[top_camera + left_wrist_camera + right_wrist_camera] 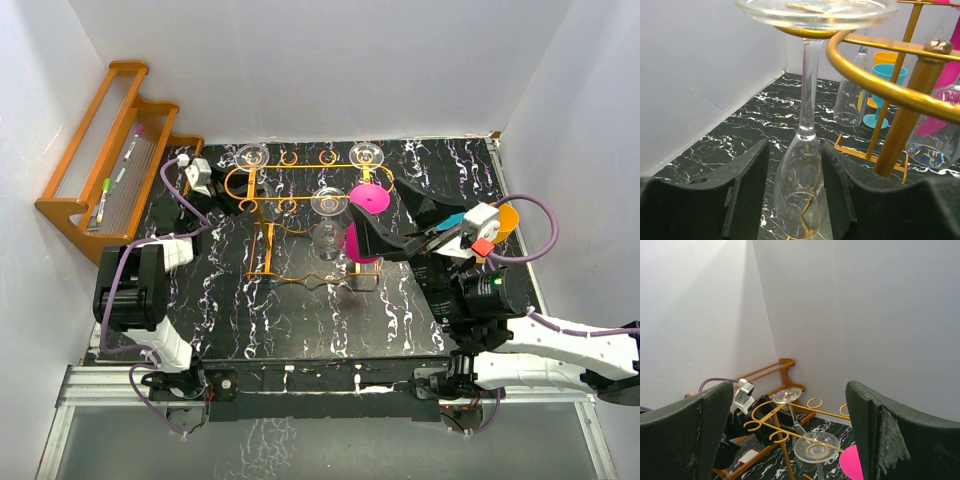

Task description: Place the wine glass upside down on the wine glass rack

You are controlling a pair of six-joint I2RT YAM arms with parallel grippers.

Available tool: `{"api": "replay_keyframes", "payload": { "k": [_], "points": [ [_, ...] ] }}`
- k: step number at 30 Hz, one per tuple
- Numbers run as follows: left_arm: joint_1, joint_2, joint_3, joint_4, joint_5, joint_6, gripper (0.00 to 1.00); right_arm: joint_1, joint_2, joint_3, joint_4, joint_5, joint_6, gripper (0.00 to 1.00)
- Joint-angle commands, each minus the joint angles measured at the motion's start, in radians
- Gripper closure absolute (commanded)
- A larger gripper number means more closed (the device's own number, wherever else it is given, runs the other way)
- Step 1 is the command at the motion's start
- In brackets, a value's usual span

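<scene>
A clear wine glass (pixel 801 190) hangs upside down from the gold wire wine glass rack (pixel 880 85). Its foot (pixel 815 11) rests on a ring slot at the rack's back left corner (pixel 252 156). My left gripper (pixel 796 195) is open around the bowl. There is a clear gap on the left side, and the right finger (pixel 840 185) is very close to the glass. My right gripper (pixel 790 440) stands wide open with nothing in it. It is raised to the right of the rack (pixel 300 200) and faces the rack.
Two more clear glasses (pixel 328 202) (pixel 367 154) and a pink one (pixel 367 205) hang on the rack. Teal (pixel 887 75) and orange cups stand beyond it. A brown wooden stepped rack (pixel 110 150) leans at the left wall. White walls close the back and sides.
</scene>
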Motion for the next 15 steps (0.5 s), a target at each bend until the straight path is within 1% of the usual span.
{"api": "replay_keyframes", "payload": {
  "k": [1, 3, 5, 7, 8, 9, 10, 11, 12, 13, 14, 15],
  "points": [
    [0.005, -0.013, -0.002, 0.141, 0.006, 0.028, 0.55, -0.004, -0.014, -0.007, 0.042, -0.006, 0.002, 0.02],
    [0.007, -0.015, 0.000, 0.123, 0.003, 0.038, 0.54, -0.005, -0.015, -0.008, 0.044, -0.006, 0.004, 0.02],
    [0.014, -0.015, -0.001, 0.105, -0.001, 0.041, 0.50, -0.006, -0.018, -0.010, 0.043, -0.005, 0.005, 0.02],
    [0.029, -0.024, -0.014, 0.086, -0.012, 0.052, 0.43, -0.007, -0.022, -0.003, 0.030, 0.022, 0.010, 0.02],
    [0.043, -0.032, -0.017, 0.065, -0.018, 0.057, 0.39, -0.007, -0.018, 0.019, -0.017, 0.041, 0.028, 0.01],
    [0.058, -0.041, -0.018, 0.031, -0.017, 0.063, 0.37, -0.007, 0.000, 0.060, -0.110, 0.058, 0.042, 0.02],
    [0.076, -0.055, -0.019, -0.009, -0.015, 0.066, 0.36, -0.007, 0.032, 0.136, -0.232, 0.071, 0.059, 0.02],
    [0.093, -0.077, -0.023, -0.053, -0.011, 0.070, 0.36, -0.007, 0.084, 0.231, -0.393, 0.091, 0.077, 0.02],
    [0.111, -0.100, -0.029, -0.093, -0.004, 0.075, 0.36, -0.007, 0.135, 0.310, -0.515, 0.109, 0.082, 0.02],
    [0.128, -0.129, -0.036, -0.148, 0.005, 0.086, 0.36, -0.008, 0.175, 0.352, -0.542, 0.151, 0.065, 0.02],
    [0.150, -0.172, -0.044, -0.226, 0.010, 0.110, 0.35, -0.007, 0.198, 0.347, -0.482, 0.203, 0.038, 0.02],
    [0.161, -0.215, -0.049, -0.321, 0.012, 0.146, 0.35, -0.008, 0.202, 0.319, -0.386, 0.231, 0.011, 0.02]
  ]
}}
